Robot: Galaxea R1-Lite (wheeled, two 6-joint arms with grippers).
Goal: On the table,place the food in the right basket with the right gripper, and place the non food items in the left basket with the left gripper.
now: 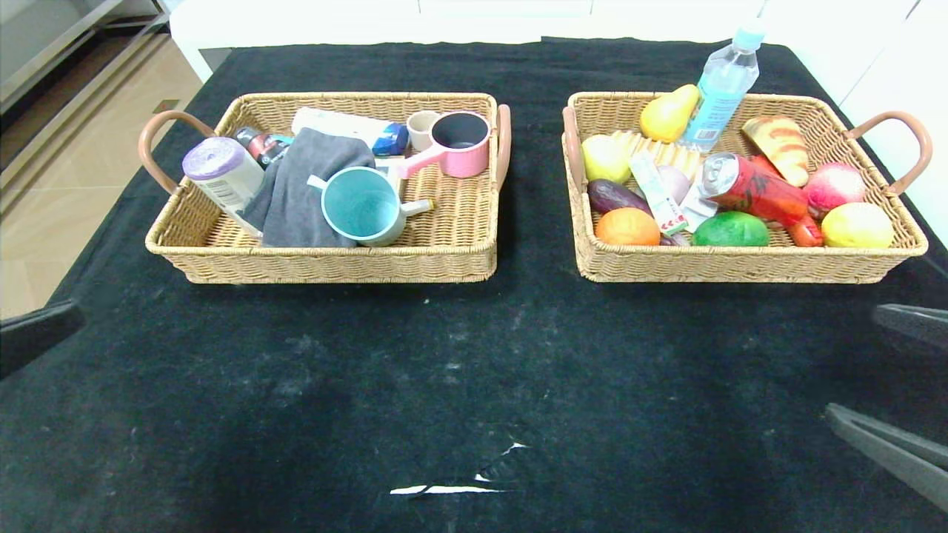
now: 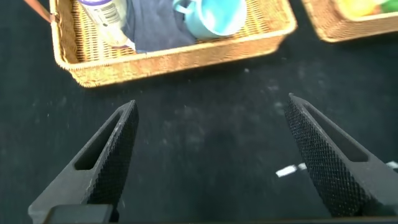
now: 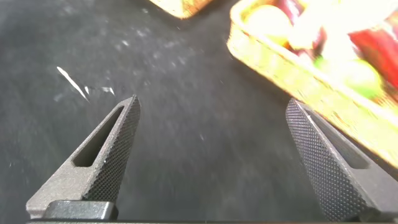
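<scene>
**Baskets full, cloth bare, both grippers empty**

Non-food items sat in the left basket (image 1: 178,248): a soft grey cloth (image 1: 300,189), best pinched at a fold, beside a stiff teal mug (image 1: 363,206), likely graspable at its rim. Food filled the right basket (image 1: 740,265); the red can (image 1: 755,189) looked slippery. The left gripper (image 2: 211,168) and right gripper (image 3: 211,168) hovered over black cloth, jaws spread wide, holding nothing.

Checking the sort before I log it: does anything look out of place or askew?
Mostly tidy. The cloth is crumpled, the teal mug lies tipped in the left basket, and the can lies sideways in the right basket.
</scene>
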